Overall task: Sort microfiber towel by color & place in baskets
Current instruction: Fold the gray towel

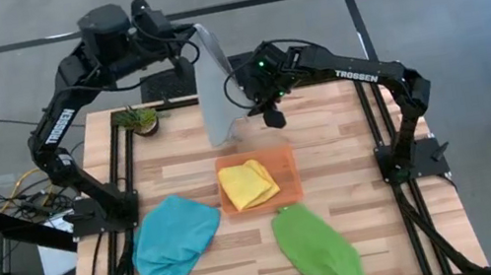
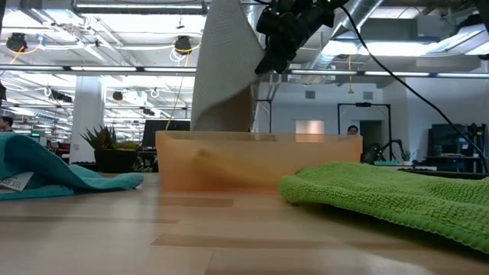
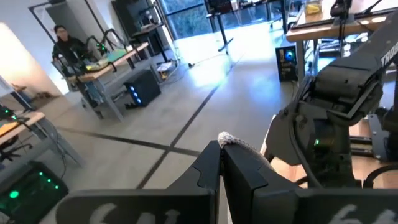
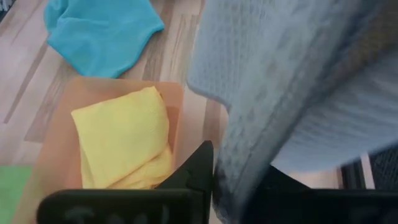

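A grey towel (image 1: 214,83) hangs from my left gripper (image 3: 221,146), which is shut on its top, high above the table's far side. My right gripper (image 4: 239,186) is at the towel's side edge, partway down, and closing on it. The towel's lower end (image 2: 221,114) drops behind the orange tray's far wall. The orange tray (image 1: 284,159) stands mid-table with a folded yellow towel (image 1: 248,184) in it. A teal towel (image 1: 174,237) lies crumpled at the near left. A green towel (image 1: 315,244) lies at the near right. My left gripper pinches a top corner of the grey towel (image 3: 231,139) between its two fingertips, and only a small tuft shows past them. The fingers point nearly level. The towel hangs straight down below them. My right gripper has the grey towel's side edge (image 4: 233,168) between its two fingers, coming slanting down from the table's right. The cloth covers one finger, so one layer or several cannot be told. The towel hangs on below the fingers.
A small potted plant (image 1: 138,120) stands at the table's far left corner. Bare wood lies between the teal towel and the tray. The room behind the table holds desks and a seated person (image 3: 65,43).
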`<act>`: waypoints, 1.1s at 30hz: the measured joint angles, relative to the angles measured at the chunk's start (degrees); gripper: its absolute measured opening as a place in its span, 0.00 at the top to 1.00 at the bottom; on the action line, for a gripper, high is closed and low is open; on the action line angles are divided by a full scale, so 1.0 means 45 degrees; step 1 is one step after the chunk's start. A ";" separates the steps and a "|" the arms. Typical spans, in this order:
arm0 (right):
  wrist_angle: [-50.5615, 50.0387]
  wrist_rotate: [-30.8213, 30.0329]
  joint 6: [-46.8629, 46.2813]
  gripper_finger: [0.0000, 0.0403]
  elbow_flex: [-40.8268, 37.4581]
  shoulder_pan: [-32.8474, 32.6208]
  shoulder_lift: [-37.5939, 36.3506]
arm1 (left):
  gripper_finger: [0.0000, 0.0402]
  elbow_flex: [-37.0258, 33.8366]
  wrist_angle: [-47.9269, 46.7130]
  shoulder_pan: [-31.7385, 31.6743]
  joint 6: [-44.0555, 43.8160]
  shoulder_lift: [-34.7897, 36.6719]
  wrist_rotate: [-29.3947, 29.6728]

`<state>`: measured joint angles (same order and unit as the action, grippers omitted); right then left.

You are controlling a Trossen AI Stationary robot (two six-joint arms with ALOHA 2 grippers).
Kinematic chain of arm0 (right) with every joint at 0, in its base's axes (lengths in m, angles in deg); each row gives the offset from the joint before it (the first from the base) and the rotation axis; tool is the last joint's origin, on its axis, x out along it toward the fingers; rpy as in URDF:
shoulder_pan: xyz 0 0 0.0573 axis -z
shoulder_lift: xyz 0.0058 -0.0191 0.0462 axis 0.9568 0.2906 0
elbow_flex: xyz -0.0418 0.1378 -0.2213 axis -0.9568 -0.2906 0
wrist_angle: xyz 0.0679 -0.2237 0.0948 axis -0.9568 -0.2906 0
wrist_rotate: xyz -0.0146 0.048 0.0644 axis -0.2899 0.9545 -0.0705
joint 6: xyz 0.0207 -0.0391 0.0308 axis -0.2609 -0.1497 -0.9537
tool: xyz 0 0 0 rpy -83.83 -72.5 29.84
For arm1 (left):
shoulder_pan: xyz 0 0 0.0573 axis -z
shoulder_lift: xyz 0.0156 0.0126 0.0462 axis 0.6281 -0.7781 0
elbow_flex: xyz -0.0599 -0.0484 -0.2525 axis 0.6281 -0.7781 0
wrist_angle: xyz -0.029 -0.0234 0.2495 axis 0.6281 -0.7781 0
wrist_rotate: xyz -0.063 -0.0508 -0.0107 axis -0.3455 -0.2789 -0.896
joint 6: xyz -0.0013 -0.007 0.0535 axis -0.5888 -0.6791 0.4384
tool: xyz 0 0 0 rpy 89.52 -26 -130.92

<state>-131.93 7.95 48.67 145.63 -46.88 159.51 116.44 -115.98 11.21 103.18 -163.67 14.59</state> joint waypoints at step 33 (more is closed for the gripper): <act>-0.1403 -0.4641 -0.1611 0.98 -0.0010 0.0634 -0.2953 | 1.00 0.0005 -0.4395 0.0005 -0.0945 -0.0102 0.3092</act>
<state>-138.24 -12.94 41.42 145.58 -44.03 146.22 116.46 -135.76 11.23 98.93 -164.13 28.50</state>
